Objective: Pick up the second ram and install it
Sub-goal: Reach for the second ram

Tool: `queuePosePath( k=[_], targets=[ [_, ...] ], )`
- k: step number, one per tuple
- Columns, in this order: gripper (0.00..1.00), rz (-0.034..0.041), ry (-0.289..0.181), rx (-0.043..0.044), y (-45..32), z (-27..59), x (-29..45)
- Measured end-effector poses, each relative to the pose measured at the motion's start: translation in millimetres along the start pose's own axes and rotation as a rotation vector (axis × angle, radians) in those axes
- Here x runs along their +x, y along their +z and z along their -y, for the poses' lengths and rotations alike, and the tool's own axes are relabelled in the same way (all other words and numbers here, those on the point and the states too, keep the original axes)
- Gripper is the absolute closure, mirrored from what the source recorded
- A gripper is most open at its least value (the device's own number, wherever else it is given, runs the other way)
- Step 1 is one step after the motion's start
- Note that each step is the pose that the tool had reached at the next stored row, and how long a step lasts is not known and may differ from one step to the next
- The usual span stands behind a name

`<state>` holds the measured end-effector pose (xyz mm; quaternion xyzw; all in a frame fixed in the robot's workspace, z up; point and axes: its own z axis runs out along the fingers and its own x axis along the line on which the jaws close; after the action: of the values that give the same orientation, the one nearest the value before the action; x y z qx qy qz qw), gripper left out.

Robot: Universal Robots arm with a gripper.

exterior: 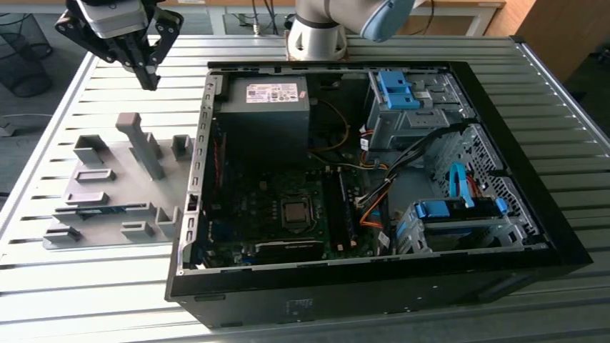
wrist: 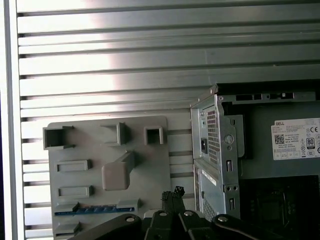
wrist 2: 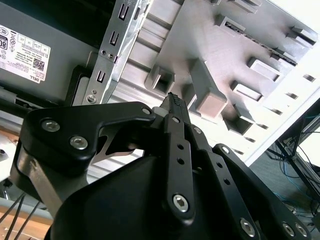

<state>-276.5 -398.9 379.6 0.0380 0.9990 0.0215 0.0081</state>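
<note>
The second ram (wrist: 94, 210) is a thin blue-green stick lying on its edge in a slot of the grey holder plate (wrist: 90, 150). In the exterior view the second ram (exterior: 100, 209) sits near the plate's front. My gripper (exterior: 148, 82) hangs above the table behind the holder plate (exterior: 105, 153), well apart from the ram. Its fingers come together to one point with nothing between them, in both wrist views (wrist 2: 173, 100) (wrist: 172, 192). The long black memory slots (exterior: 336, 207) run across the motherboard inside the open computer case (exterior: 205, 164).
The slatted metal table (exterior: 96, 286) carries the plate and the case side by side. A tall grey post (exterior: 143, 146) and several raised blocks stand on the plate. Inside the case are a power supply (exterior: 267, 118), cables and blue drive brackets (exterior: 396, 89). The arm's base (exterior: 319, 36) stands behind the case.
</note>
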Motion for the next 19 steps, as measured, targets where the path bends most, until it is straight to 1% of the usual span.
queuePosePath(
  k=[13,17,19],
  targets=[
    [0.90,0.0001,0.000,-0.0001,-0.1,0.5,6.6],
    [0.90,0.0000,0.000,-0.0001,-0.2,0.8,10.2],
    [0.90,0.0000,0.000,0.0000,-0.2,1.0,13.1]
  ],
)
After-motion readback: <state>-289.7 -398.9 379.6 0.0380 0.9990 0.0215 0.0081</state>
